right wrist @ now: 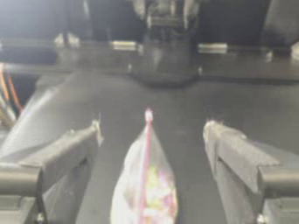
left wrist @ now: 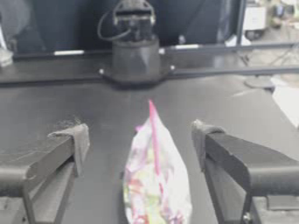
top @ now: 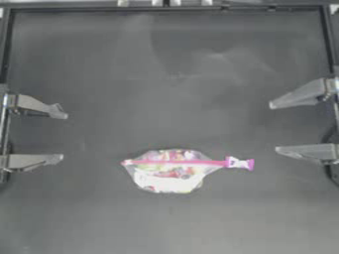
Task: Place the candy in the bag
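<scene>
Candy (top: 165, 171) fills the bag (top: 171, 173) lying mid-bench (top: 165, 59), its pink zipper (top: 179, 162) running side to side between the left claw (top: 63, 134) and nearer right claw (top: 273, 126), both wide open, empty.

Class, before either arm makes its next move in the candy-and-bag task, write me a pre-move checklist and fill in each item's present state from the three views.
1. Candy inside the bag: ok, coloured pieces show through the clear plastic.
2. Loose candy left on the table: one wrapped piece, seen in the top view at the bag's right end.
3. Left gripper drawn back at the table's left side, jaws open, holding nothing: ok.
4. Right gripper drawn back at the right side, jaws open, holding nothing: ok.
5. Pink zipper strip fully shut: cannot tell; a wrapped candy sits at the strip's end nearest the right gripper.
6. Bag lying flat between both grippers: ok.
</scene>
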You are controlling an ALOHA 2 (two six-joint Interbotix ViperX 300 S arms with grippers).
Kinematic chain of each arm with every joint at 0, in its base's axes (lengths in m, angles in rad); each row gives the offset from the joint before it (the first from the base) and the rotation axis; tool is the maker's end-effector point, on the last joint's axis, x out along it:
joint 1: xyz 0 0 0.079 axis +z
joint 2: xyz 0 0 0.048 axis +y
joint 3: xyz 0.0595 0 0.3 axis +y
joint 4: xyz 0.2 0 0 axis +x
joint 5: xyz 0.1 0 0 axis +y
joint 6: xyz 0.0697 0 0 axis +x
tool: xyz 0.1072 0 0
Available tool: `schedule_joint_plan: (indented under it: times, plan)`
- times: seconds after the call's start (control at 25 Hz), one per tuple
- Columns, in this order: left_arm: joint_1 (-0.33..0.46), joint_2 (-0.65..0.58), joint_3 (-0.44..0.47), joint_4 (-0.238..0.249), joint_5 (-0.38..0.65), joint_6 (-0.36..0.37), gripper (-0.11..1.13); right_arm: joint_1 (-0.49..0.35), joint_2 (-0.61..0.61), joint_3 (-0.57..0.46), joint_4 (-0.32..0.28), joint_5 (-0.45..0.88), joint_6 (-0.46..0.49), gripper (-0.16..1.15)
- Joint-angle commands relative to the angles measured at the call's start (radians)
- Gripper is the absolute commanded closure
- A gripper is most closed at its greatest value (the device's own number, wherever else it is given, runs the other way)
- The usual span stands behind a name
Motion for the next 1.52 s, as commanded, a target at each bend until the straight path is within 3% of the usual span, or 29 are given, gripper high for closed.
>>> schedule_joint_plan:
  times: [0.04,0.32,0.52,1.52]
  plan:
    - [0.000,0.005,-0.015,0.000,0.003,-0.003,0.02,0.002,0.086,-0.117,0.015,0.117,-0.002,-0.01]
    - [-0.002,-0.006,-0.008,0.000,0.003,-0.003,0.02,0.002,0.252,-0.318,0.032,0.344,0.008,-0.01]
    - [-0.002,-0.029,0.006,0.000,0.003,-0.003,0.02,0.002,0.357,-0.443,0.012,0.469,0.052,-0.01]
    - [0.008,-0.025,0.029,0.000,0.015,-0.003,0.02,0.044,0.793,-0.888,-0.038,0.798,0.057,-0.01]
